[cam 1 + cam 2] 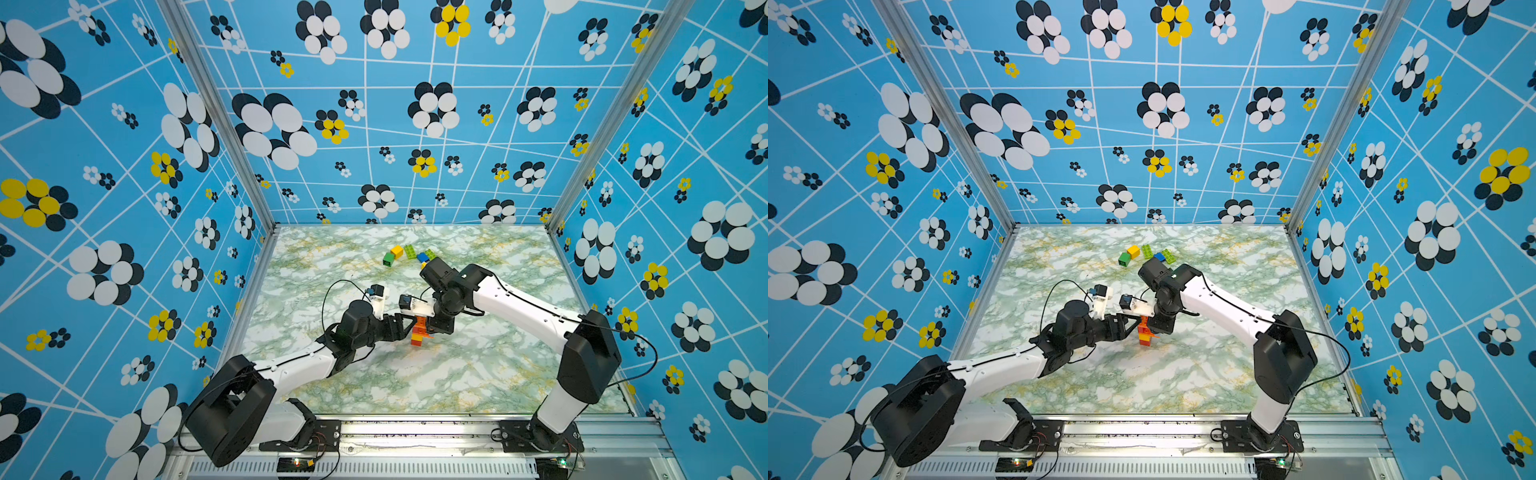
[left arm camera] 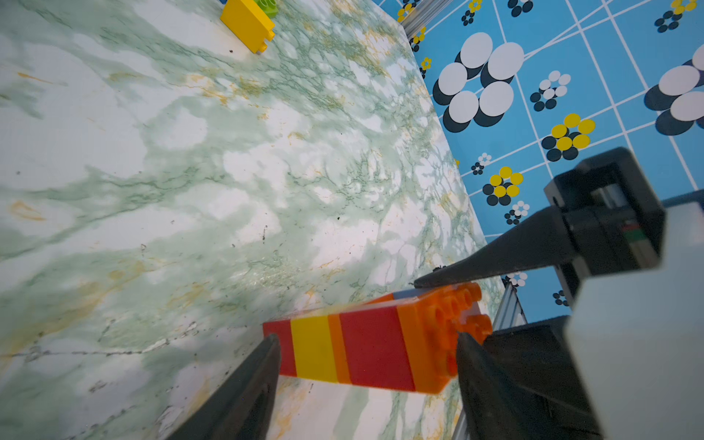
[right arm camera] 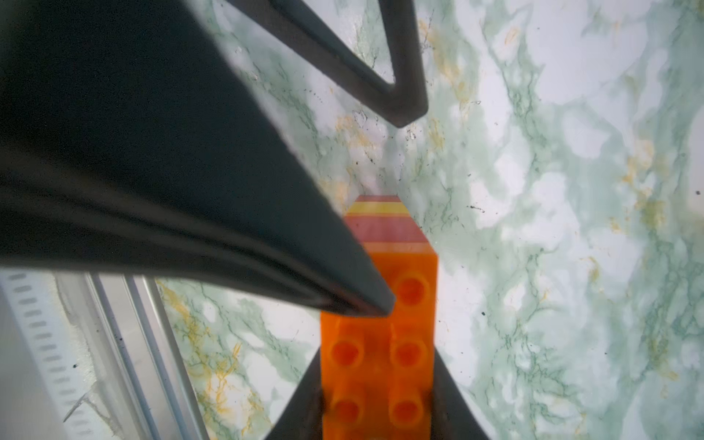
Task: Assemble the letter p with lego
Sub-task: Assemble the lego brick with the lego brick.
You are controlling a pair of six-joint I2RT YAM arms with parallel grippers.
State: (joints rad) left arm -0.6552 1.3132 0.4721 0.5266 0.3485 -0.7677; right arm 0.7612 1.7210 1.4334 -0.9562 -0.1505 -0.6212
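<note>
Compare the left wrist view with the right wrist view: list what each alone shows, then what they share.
Left wrist only: a loose yellow brick lying on the table with a lime brick behind it, the patterned blue wall, and the stack's side bands of red, yellow and orange.

Right wrist only: the right gripper clamping the long orange brick by both sides, seen studs-on.

Shared: the stack, the orange brick topping it, the left gripper flanking it, the marble table.

Lego tower (image 1: 419, 332) stands upright mid-table, banded red, yellow, orange, red with an oblong orange brick (image 3: 381, 343) on top. Loose bricks (image 1: 409, 253) sit further back.
</note>
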